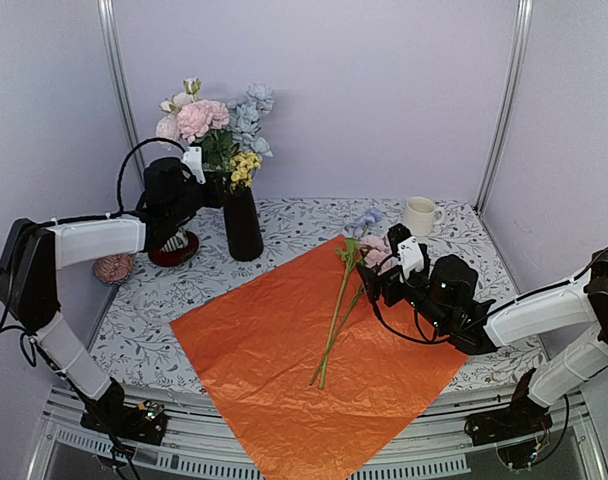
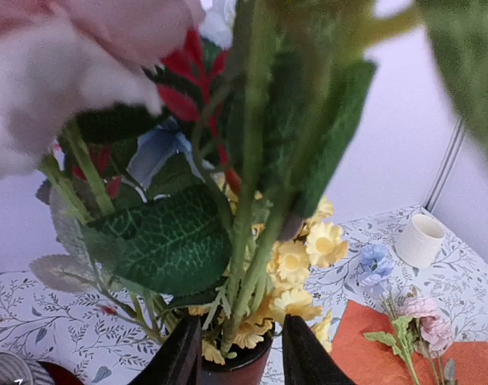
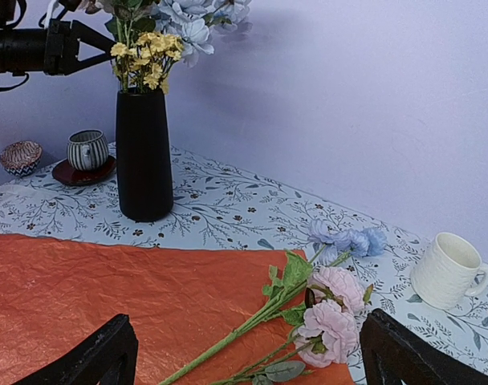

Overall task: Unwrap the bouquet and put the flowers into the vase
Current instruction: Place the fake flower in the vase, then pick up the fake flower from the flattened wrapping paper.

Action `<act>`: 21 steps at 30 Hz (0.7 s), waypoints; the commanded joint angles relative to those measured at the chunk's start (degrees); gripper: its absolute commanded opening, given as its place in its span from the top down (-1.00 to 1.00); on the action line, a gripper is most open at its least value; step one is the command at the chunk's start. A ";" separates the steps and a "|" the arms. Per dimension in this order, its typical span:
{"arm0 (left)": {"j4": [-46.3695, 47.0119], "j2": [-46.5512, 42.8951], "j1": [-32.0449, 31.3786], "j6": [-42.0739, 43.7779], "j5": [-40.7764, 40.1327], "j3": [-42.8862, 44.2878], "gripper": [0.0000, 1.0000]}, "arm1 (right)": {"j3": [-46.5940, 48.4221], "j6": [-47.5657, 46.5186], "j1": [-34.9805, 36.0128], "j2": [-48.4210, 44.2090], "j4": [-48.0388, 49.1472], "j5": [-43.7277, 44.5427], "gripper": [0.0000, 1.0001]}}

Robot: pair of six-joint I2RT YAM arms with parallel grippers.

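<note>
L claw (image 2: 242, 353) stood narrowly parted round stems (image 2: 246, 241) above the vase (image 1: 243, 225). R claw (image 3: 256, 353), wide open, hung just beside loose flowers (image 3: 332, 309).

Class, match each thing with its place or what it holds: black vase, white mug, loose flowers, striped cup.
1 vase
2 white mug
3 loose flowers
4 striped cup

A on a red saucer
B stems across the orange paper
C near the back right corner
D holding a bunch of flowers

Pairs: 1-D, 2-C, 3-B, 4-A
</note>
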 commanded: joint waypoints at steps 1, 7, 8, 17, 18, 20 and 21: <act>1.30 -3.83 0.45 -0.72 0.67 -1.86 0.27 | 1.68 -0.38 0.04 0.91 -0.37 -1.01 -0.97; 4.95 -4.11 0.47 0.95 1.37 -1.55 0.20 | 1.83 -0.41 0.04 1.15 -0.67 -1.55 -0.97; 4.85 -3.57 0.53 1.21 1.58 -0.89 0.20 | 1.84 -0.35 0.04 1.14 -0.72 -1.63 -0.97; 4.80 0.28 1.06 1.48 0.17 2.58 0.33 | 2.14 -0.39 0.04 1.39 -1.09 -1.89 -0.97; 4.82 0.39 1.17 1.48 -0.02 2.52 0.35 | 2.20 -0.35 0.06 1.36 -1.13 -1.95 -0.97; 4.59 0.71 1.28 1.48 -0.54 2.33 0.39 | 2.25 -0.41 0.07 1.39 -1.22 -2.03 -0.97; 4.50 0.81 1.39 1.40 -0.78 2.09 0.41 | 2.28 -0.42 0.04 1.47 -1.25 -2.07 -0.97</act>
